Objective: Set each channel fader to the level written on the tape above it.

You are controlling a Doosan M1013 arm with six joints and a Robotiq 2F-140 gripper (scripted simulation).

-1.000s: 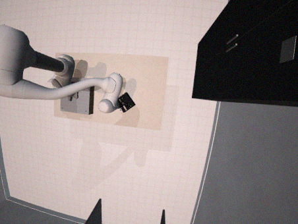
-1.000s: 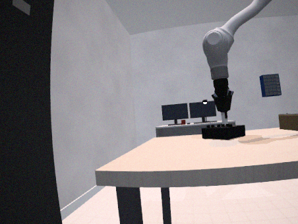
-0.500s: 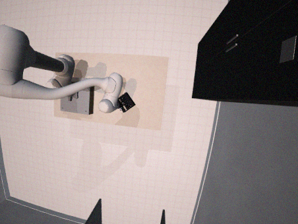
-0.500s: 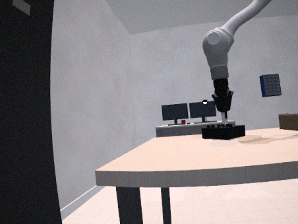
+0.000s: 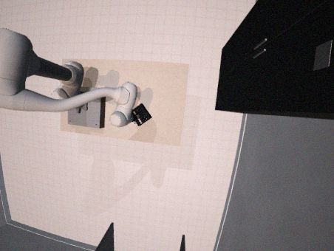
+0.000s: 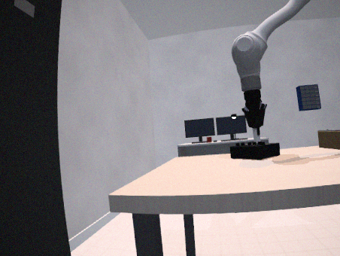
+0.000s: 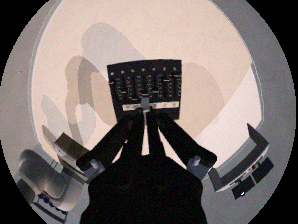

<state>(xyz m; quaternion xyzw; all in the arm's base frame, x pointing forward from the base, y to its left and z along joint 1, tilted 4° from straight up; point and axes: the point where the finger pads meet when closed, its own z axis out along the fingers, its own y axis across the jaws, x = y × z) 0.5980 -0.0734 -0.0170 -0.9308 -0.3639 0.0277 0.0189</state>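
The black lighting desk [image 7: 145, 87] stands flat on the table, with a row of several faders and pale tape strips along its near edge. It also shows in the overhead view [image 5: 142, 114] and in the side view [image 6: 255, 150]. My gripper [image 7: 145, 103] is shut with nothing between the fingers. Its joined fingertips point straight down onto the desk's near middle, at a light fader cap. In the side view the gripper [image 6: 256, 138] touches the desk top. The tape figures and cap lines are too small to read.
A grey box [image 5: 86, 115] lies on the table left of the desk, under the arm. A black cabinet [image 5: 281, 59] stands far to the right. A bench with two monitors [image 6: 215, 128] stands behind the table. A brown box [image 6: 329, 138] sits at the far right.
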